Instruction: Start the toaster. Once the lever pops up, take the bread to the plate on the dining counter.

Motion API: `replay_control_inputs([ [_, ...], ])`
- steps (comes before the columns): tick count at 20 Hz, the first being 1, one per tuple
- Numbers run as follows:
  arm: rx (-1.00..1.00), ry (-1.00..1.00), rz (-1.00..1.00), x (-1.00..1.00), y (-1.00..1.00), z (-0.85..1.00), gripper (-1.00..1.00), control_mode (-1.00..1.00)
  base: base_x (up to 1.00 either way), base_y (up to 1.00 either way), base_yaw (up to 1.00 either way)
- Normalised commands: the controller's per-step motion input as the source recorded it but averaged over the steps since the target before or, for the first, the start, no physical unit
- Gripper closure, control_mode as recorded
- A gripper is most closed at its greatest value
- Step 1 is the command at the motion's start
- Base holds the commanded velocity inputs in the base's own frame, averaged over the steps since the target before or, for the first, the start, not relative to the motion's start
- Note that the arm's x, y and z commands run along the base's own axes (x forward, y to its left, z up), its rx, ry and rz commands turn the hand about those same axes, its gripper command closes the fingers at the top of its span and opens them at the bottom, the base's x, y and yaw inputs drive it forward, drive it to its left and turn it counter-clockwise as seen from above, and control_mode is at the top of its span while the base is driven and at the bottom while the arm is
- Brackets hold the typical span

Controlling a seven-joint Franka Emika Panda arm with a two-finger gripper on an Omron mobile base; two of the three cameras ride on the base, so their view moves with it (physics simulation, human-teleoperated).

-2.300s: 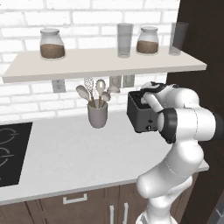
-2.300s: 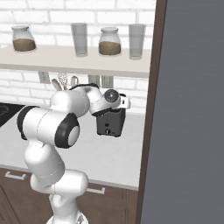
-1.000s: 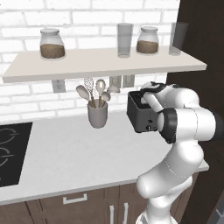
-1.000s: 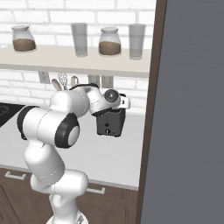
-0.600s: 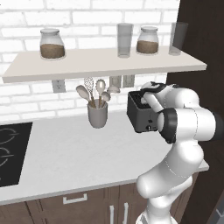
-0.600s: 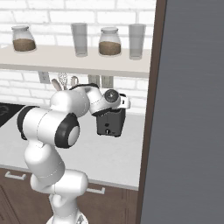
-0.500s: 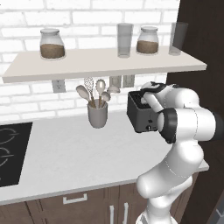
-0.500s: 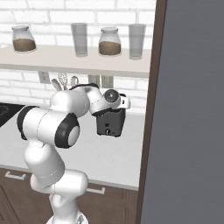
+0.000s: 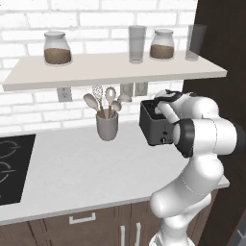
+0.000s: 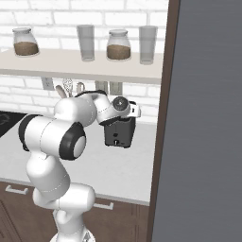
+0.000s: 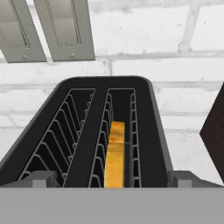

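Observation:
The dark toaster (image 9: 153, 126) stands on the pale grey worktop by the brick wall, also seen as the toaster (image 10: 118, 133) from the right. In the hand view I look down into the toaster (image 11: 144, 109): the bread (image 11: 115, 154) sits edge-up deep in its right slot, and the left slot is empty. My gripper (image 11: 113, 179) hovers just above the toaster top, open, with the left fingertip over the left slot, the right one by the right long side and nothing between them. The plate and the dining counter are out of view.
A grey utensil cup (image 9: 107, 126) with spoons stands left of the toaster. A shelf (image 9: 115, 69) with jars and glasses hangs close overhead. A black hob (image 9: 12, 166) lies far left. A tall dark cabinet wall (image 10: 203, 118) stands right of the toaster.

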Motion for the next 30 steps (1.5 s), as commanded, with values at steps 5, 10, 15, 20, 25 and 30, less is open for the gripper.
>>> replay_control_inputs([
  [5, 0.0, 0.0, 0.0, 0.0, 0.0, 0.0, -1.0, -1.0, 0.0, 0.0, 0.0],
  [10, 0.0, 0.0, 0.0, 0.0, 0.0, 0.0, -1.0, -1.0, 0.0, 0.0, 0.0],
  [15, 0.0, 0.0, 0.0, 0.0, 0.0, 0.0, -1.0, -1.0, 0.0, 0.0, 0.0],
  [20, 0.0, 0.0, 0.0, 0.0, 0.0, 0.0, -1.0, -1.0, 0.0, 0.0, 0.0],
  [25, 0.0, 0.0, 0.0, 0.0, 0.0, 0.0, -1.0, -1.0, 0.0, 0.0, 0.0],
  [30, 0.0, 0.0, 0.0, 0.0, 0.0, 0.0, -1.0, -1.0, 0.0, 0.0, 0.0],
])
